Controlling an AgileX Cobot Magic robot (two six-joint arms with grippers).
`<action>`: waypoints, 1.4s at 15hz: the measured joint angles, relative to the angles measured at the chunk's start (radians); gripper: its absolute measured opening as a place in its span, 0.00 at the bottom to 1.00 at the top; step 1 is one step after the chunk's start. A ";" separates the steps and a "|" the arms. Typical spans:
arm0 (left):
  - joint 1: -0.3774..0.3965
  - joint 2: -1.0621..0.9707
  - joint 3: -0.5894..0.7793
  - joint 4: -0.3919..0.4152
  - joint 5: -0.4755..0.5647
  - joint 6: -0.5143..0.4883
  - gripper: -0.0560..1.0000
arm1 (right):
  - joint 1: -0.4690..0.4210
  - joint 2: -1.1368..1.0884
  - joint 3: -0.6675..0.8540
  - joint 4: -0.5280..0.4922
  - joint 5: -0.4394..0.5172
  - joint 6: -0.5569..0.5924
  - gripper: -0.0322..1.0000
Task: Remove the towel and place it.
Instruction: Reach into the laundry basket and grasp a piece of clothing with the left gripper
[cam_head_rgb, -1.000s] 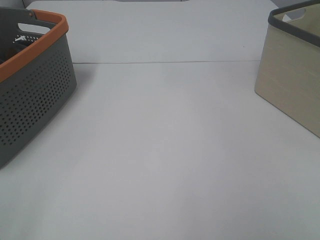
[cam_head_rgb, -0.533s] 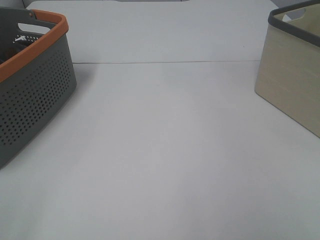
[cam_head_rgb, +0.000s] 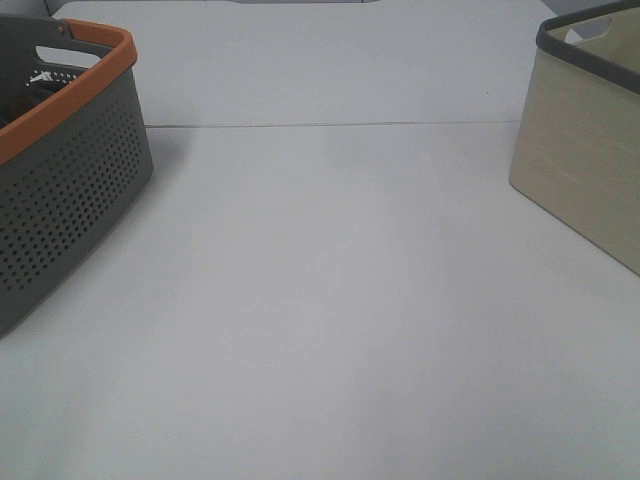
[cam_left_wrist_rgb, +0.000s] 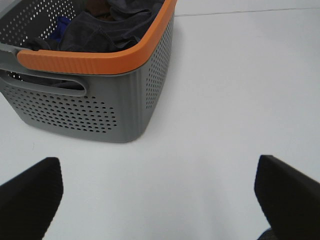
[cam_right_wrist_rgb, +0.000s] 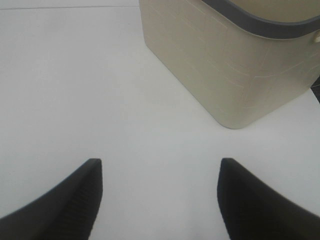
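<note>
A white tabletop bears a grey perforated orange-rimmed basket with the dark crumpled towel left, a beige bin right; left gripper and right gripper gape empty.

Brightly and evenly lit from above by diffuse light, washing the white table pale and flat, with only a faint soft shadow just beside the base of the orange-rimmed grey laundry basket, slightly soft and grainy throughout.
</note>
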 joint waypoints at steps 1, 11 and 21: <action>0.000 0.000 0.000 0.000 0.000 0.000 0.98 | 0.000 0.000 0.000 0.000 0.000 0.000 0.60; 0.000 0.000 0.000 0.000 0.000 0.000 0.98 | 0.000 0.000 0.000 0.000 0.000 0.000 0.60; 0.000 0.000 0.000 0.000 0.000 0.000 0.98 | 0.000 0.000 0.000 0.000 0.000 0.000 0.60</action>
